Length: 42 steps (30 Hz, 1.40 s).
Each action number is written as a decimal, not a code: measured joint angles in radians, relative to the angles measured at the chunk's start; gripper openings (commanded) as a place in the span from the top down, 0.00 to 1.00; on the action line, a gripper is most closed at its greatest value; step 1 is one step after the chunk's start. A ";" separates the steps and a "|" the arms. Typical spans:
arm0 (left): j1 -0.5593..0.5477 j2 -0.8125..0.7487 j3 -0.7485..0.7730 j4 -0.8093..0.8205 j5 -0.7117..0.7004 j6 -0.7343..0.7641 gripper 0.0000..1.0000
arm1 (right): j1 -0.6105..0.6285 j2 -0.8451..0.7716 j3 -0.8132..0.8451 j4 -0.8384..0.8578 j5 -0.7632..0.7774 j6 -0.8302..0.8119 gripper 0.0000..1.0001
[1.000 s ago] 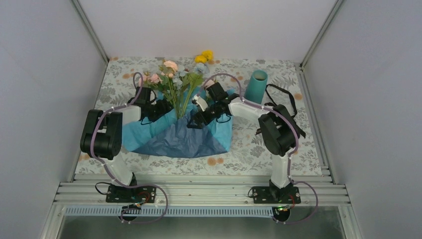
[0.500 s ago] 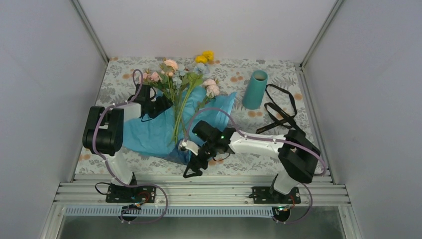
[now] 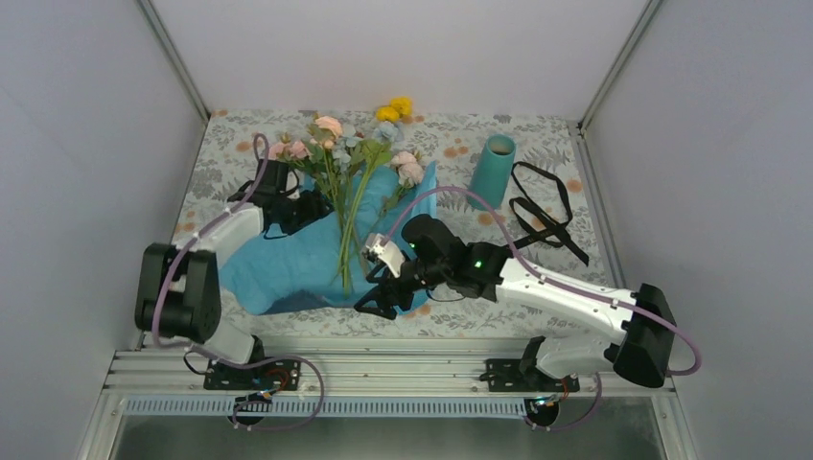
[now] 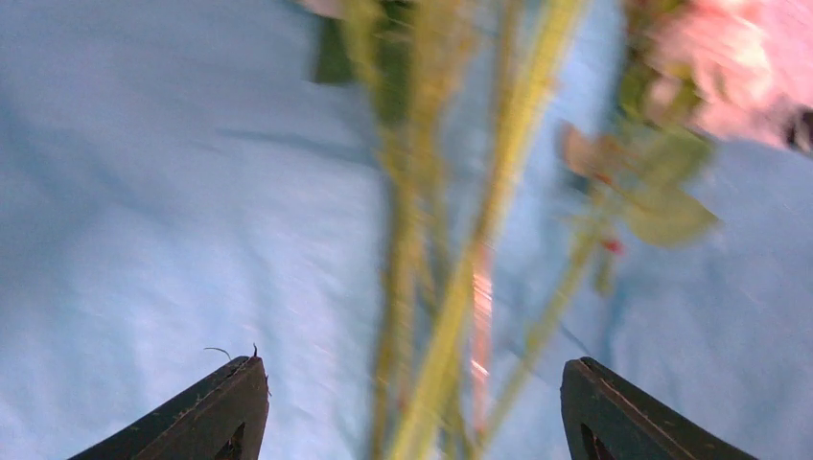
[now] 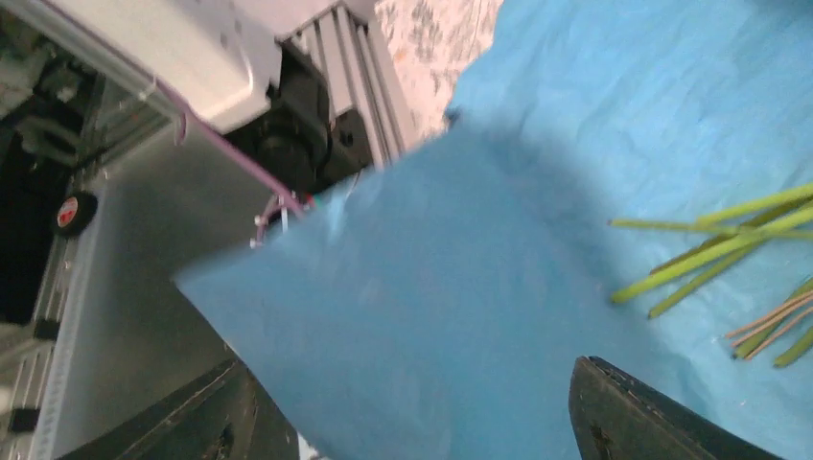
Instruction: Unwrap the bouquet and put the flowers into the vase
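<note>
The blue paper [image 3: 288,264] lies spread open on the cloth [image 3: 585,278]. The flowers [image 3: 347,206] lie loose across it, heads toward the far wall. The vase [image 3: 492,171] stands near the paper's far right corner. My left hand [image 4: 413,364] gapes wide over the stems. My right hand [image 5: 412,369], fingers also apart, is at the paper's raised near edge; whether it touches, I can't tell.

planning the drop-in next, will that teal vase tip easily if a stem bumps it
Probably yes: the teal vase stands upright, tall and narrow. It looks shorter than the flower stems, so they could likely lever it over.
</note>
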State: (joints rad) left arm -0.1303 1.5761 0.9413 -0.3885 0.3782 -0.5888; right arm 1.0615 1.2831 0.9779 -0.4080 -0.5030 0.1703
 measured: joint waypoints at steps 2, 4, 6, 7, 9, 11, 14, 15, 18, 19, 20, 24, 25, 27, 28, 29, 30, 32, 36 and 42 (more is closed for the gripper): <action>-0.047 -0.076 -0.012 -0.020 0.010 0.012 0.24 | -0.002 -0.010 0.035 0.002 0.019 0.019 0.18; -0.105 -0.129 -0.027 -0.031 0.029 0.021 0.24 | -0.008 -0.011 0.057 0.008 0.046 0.039 0.28; -0.172 -0.169 -0.060 -0.039 0.048 0.024 0.24 | -0.021 -0.011 0.068 0.010 0.105 0.068 0.56; -0.198 -0.184 -0.077 -0.046 0.055 0.024 0.24 | -0.032 -0.009 0.073 0.008 0.143 0.089 0.70; -0.253 -0.220 -0.125 -0.065 0.064 0.016 0.24 | -0.061 -0.006 0.077 0.011 0.216 0.120 0.84; -0.303 -0.264 -0.173 -0.085 0.064 -0.004 0.24 | -0.108 0.004 0.077 0.018 0.289 0.164 0.94; -0.369 -0.319 -0.227 -0.102 0.052 -0.044 0.24 | -0.187 0.057 0.077 0.038 0.360 0.205 0.96; -0.385 -0.327 -0.236 -0.105 0.044 -0.055 0.23 | -0.207 0.080 0.077 0.045 0.375 0.210 0.96; -0.417 -0.336 -0.274 -0.100 0.011 -0.090 0.24 | -0.276 0.174 0.064 0.072 0.432 0.229 0.96; -0.417 -0.336 -0.285 -0.096 0.004 -0.101 0.23 | -0.294 0.200 0.051 0.082 0.449 0.231 0.96; -0.417 -0.335 -0.299 -0.094 -0.008 -0.111 0.24 | -0.313 0.225 0.034 0.089 0.468 0.234 0.96; -0.417 -0.321 -0.319 -0.095 -0.060 -0.136 0.24 | -0.389 0.297 -0.052 0.110 0.524 0.248 0.96; -0.417 -0.322 -0.318 -0.096 -0.080 -0.138 0.24 | -0.405 0.307 -0.072 0.115 0.536 0.250 0.96; -0.417 -0.326 -0.309 -0.109 -0.119 -0.137 0.25 | -0.440 0.324 -0.119 0.124 0.549 0.257 0.96; -0.417 -0.327 -0.300 -0.117 -0.135 -0.136 0.26 | -0.451 0.330 -0.135 0.127 0.554 0.259 0.96; -0.417 -0.327 -0.285 -0.129 -0.153 -0.133 0.26 | -0.461 0.335 -0.147 0.128 0.557 0.261 0.95; -0.417 -0.327 -0.266 -0.138 -0.172 -0.127 0.27 | -0.468 0.341 -0.152 0.127 0.560 0.264 0.92; -0.417 -0.327 -0.222 -0.150 -0.207 -0.111 0.28 | -0.470 0.345 -0.151 0.128 0.559 0.265 0.83; -0.417 -0.313 -0.130 -0.175 -0.274 -0.072 0.28 | -0.470 0.304 -0.138 0.123 0.544 0.272 0.58; -0.417 -0.304 -0.092 -0.185 -0.331 -0.017 0.24 | -0.468 0.144 -0.118 0.188 0.440 0.365 0.51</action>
State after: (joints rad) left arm -0.5472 1.2716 0.8494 -0.5732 0.0475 -0.6056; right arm 0.5938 1.4273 0.8597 -0.2203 -0.0631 0.5358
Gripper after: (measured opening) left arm 0.724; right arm 0.480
